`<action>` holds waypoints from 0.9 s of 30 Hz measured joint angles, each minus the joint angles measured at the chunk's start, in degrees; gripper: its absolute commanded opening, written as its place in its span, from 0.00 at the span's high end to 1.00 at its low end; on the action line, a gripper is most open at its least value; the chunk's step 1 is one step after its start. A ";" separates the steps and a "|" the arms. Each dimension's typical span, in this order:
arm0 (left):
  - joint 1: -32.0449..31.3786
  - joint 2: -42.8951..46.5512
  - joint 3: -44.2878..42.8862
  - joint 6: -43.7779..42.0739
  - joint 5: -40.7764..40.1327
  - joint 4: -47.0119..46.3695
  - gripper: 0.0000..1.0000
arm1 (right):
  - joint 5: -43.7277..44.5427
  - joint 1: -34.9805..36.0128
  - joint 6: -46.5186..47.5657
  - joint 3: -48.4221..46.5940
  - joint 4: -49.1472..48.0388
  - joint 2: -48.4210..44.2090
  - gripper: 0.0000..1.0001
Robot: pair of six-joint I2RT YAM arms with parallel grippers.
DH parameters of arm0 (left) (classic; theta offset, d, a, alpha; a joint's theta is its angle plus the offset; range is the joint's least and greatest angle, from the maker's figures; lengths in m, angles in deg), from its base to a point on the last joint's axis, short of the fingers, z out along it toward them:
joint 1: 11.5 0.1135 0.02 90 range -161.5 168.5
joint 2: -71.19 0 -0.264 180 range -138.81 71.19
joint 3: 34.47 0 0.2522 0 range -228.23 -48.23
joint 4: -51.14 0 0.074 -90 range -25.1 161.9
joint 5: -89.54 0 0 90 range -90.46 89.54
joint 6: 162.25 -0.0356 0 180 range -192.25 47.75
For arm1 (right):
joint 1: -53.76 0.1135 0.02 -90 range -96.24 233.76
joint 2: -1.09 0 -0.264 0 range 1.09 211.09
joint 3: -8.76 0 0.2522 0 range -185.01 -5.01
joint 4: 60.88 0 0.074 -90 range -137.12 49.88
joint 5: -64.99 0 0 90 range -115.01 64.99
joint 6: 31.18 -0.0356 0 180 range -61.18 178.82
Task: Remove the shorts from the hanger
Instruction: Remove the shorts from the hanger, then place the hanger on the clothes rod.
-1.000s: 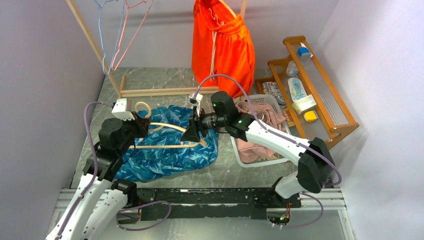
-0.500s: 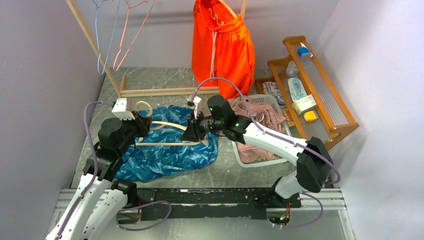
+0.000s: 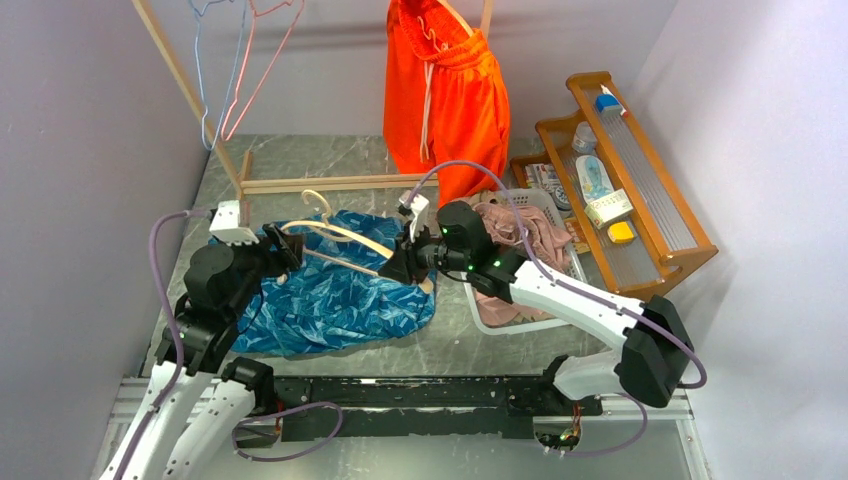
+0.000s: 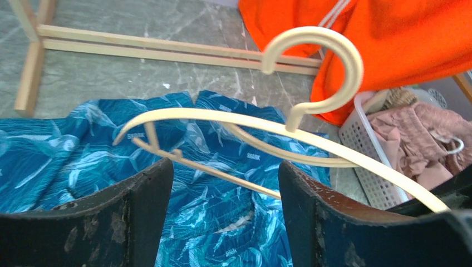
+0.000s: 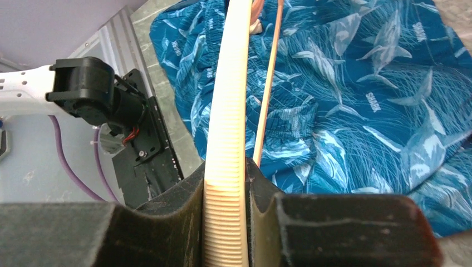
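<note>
Shorts [image 3: 330, 300] in blue lie spread on the table [image 3: 300, 160], freed, we judge, from the hanger [image 3: 340, 238] that our right gripper [image 3: 398, 268] clamps by 1 arm; the left gripper [image 3: 285, 250] gapes open beside it. Next, we think, they want moving into the basket [image 3: 515, 326], which holds a pink pair [image 3: 520, 235]; 1 orange pair [image 3: 445, 90] hangs behind.

i saw deep blue shorts [image 3: 330, 305] with a paler blue print, bright orange shorts [image 3: 450, 110] with white cord [image 3: 428, 98], dusty pink shorts [image 3: 525, 235], and a cream hanger [image 5: 227, 139].
</note>
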 measured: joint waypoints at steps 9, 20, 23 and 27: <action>0.02 2.89 0.02 0.63 -10.67 4.66 0.13 | 11.54 -0.17 0.74 1.33 0.39 -6.05 1.00; 0.00 3.76 3.50 -3.80 -14.45 4.98 0.01 | 30.91 -0.28 4.61 0.39 -3.04 -10.60 1.00; 0.02 2.16 3.48 -4.37 -14.43 4.72 0.01 | 34.58 -0.28 5.77 -2.95 -3.28 -8.20 1.00; 0.02 -0.09 3.04 -4.79 -14.45 5.07 0.01 | 37.24 -0.28 6.49 -9.49 -3.78 -3.98 1.00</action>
